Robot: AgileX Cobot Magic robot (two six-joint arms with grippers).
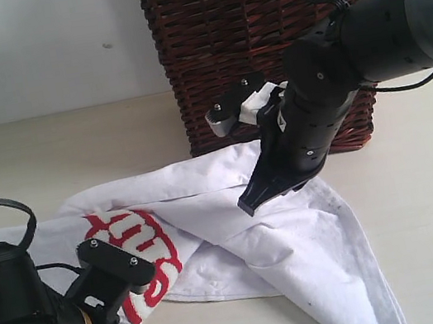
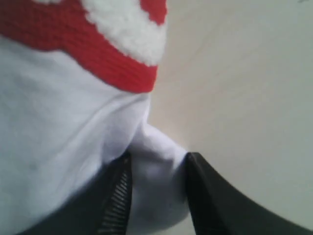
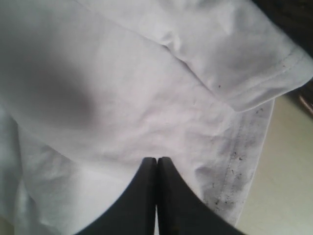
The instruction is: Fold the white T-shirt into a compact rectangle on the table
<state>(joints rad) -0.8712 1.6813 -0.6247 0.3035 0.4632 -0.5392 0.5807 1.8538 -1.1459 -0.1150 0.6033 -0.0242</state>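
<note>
On the table (image 1: pixel 425 201) the white T-shirt (image 1: pixel 297 240) is lying rumpled, looking soft, light and floppy, so I'm judging hems and corners the best holds. Left gripper (image 2: pixel 159 164) is closing on a fold beside the red lettering (image 2: pixel 49 29); right gripper (image 3: pixel 157 164) is hovering over the mid cloth, jaws pressed together, empty.

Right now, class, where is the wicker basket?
In the exterior view the wicker basket stands at the back of the table, right of centre, just behind the white T-shirt and the right arm.
</note>
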